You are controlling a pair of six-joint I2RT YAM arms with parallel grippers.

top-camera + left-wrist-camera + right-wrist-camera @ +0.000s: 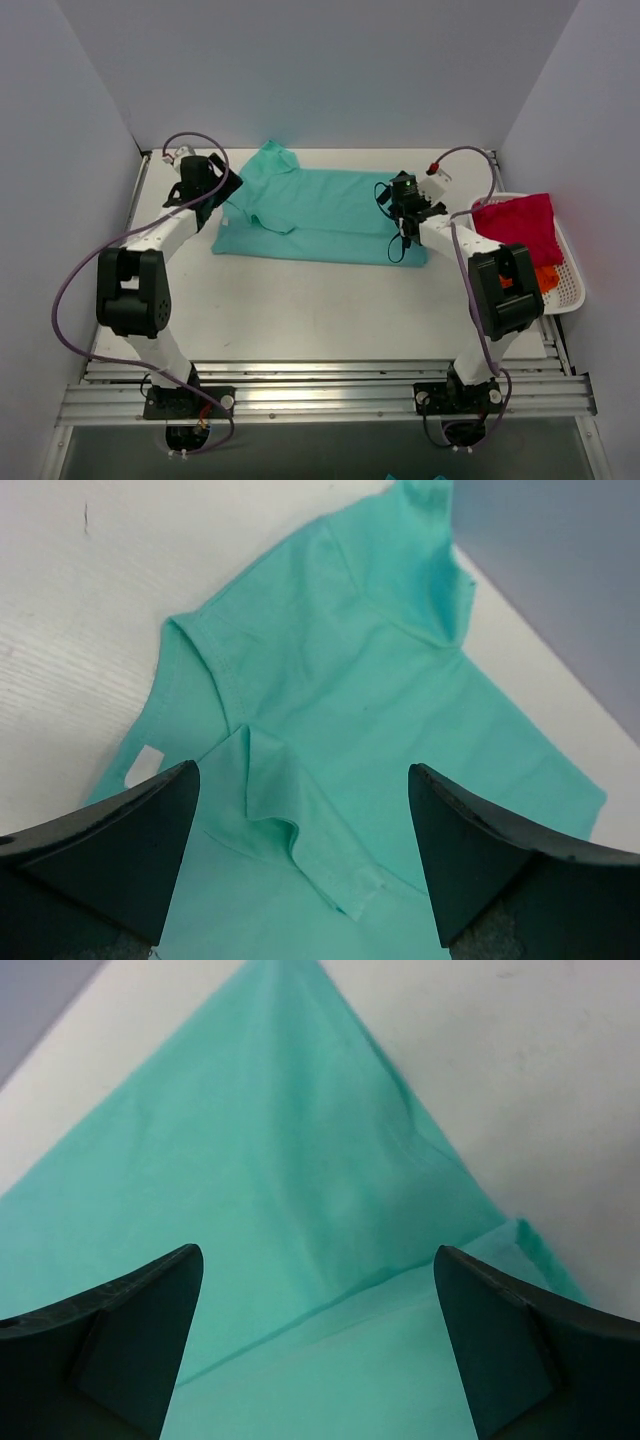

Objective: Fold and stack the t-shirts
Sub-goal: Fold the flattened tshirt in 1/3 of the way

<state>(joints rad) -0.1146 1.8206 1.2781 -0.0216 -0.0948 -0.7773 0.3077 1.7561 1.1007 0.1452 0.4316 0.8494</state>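
The teal t-shirt [320,212] lies partly folded across the back middle of the table, one sleeve sticking up at the far left. My left gripper [222,192] is open just above its left end, over a folded sleeve [300,820] and the collar with a white tag [148,763]. My right gripper [408,215] is open just above the shirt's right end, over a fold edge [380,1280]. Neither holds cloth. A magenta-red t-shirt [518,226] and an orange one [546,277] lie in the basket at the right.
The white slotted basket [570,290] sits at the table's right edge. Grey walls close in the back and both sides. The white tabletop [320,310] stretches in front of the shirt to the metal rails at the near edge.
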